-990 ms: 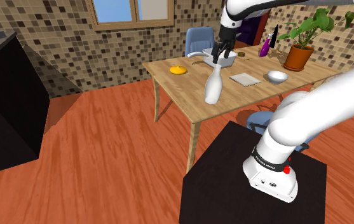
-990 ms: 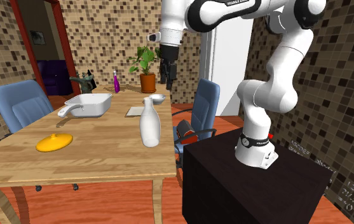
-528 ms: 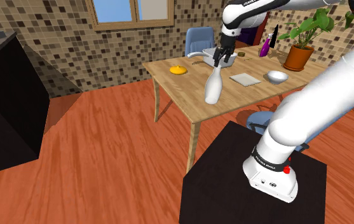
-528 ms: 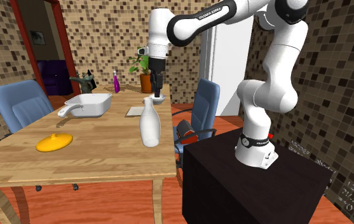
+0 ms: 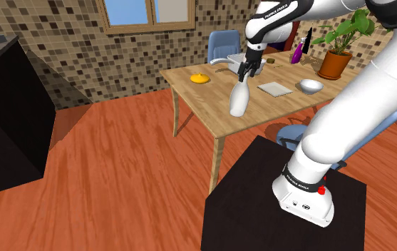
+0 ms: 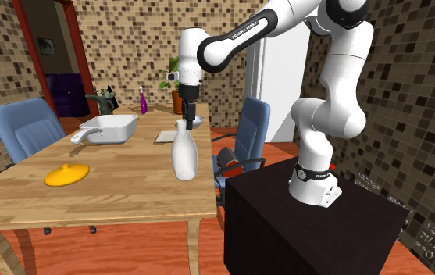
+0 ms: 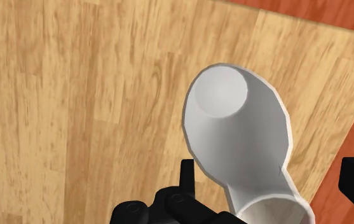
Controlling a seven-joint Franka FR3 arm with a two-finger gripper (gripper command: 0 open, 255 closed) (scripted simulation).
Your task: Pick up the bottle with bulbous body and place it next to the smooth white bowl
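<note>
The gripper hangs tip-down over the white bottle, its two black fingers spread wide, one on each side of the bottle's mouth, with bare gaps between fingers and neck, so nothing is clasped. In the shoulder view the gripper sits right at the top of the bottle, and the second exterior view puts its tips level with the mouth of the bottle. The bottle stands upright on the wooden table, long axis vertical: the rounded, bulbous body rests on the wood and the narrow neck points straight up into the open gripper. It stands near the table edge that faces the dark stand. The smooth white bowl rests well apart from the bottle, towards the shoulder view's right, with a flat white square lying between the two. In the second exterior view the bowl shows just behind the fingers, farther down the table. An orange lid lies flat on the wood towards that view's left, a white pan with a handle sits beyond it, and a purple bottle and a potted plant stand at the far end.
</note>
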